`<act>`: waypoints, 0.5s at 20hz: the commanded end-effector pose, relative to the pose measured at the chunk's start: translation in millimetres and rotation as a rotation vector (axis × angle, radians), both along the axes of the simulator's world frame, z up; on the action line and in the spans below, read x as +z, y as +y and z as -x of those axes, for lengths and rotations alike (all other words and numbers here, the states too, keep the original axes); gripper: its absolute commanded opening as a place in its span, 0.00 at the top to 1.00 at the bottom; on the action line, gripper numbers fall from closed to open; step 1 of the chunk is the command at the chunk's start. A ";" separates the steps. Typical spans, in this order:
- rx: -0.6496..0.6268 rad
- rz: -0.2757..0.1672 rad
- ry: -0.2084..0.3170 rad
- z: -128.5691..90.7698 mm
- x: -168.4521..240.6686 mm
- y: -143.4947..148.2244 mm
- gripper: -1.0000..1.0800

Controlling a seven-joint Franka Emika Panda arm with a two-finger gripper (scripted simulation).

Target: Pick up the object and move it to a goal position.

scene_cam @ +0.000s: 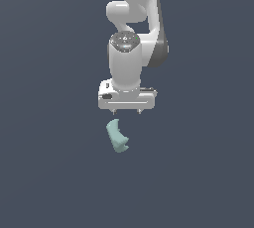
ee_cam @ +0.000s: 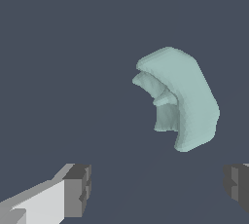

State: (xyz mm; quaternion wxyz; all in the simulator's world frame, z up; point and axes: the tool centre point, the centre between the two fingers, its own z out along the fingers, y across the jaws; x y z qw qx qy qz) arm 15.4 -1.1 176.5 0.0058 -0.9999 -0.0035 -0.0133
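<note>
The object [scene_cam: 117, 136] is a small pale teal, curved chunky piece with a notched end, lying on the dark grey floor just in front of the gripper in the exterior view. It fills the upper middle of the wrist view [ee_cam: 182, 96]. The white gripper [scene_cam: 126, 112] points down above it, a little toward the exterior view's right of it, not touching it. Its fingers are spread wide and empty; in the wrist view one fingertip [ee_cam: 78, 190] and the other [ee_cam: 237, 185] sit far apart, with the gripper midpoint [ee_cam: 156, 188] below the object.
The plain dark grey floor [scene_cam: 49, 172] surrounds the object. The white arm [scene_cam: 134, 19] rises behind the gripper at the top of the exterior view.
</note>
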 end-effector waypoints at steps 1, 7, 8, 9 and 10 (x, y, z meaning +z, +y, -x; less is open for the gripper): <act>0.000 0.000 0.000 0.0 0.0 0.0 0.04; 0.015 0.004 0.010 2.8 4.8 15.5 0.04; 0.018 0.004 0.012 3.5 5.8 18.5 0.04; 0.019 0.005 0.014 3.9 6.5 20.7 0.04; 0.020 0.005 0.014 4.2 6.9 21.8 0.04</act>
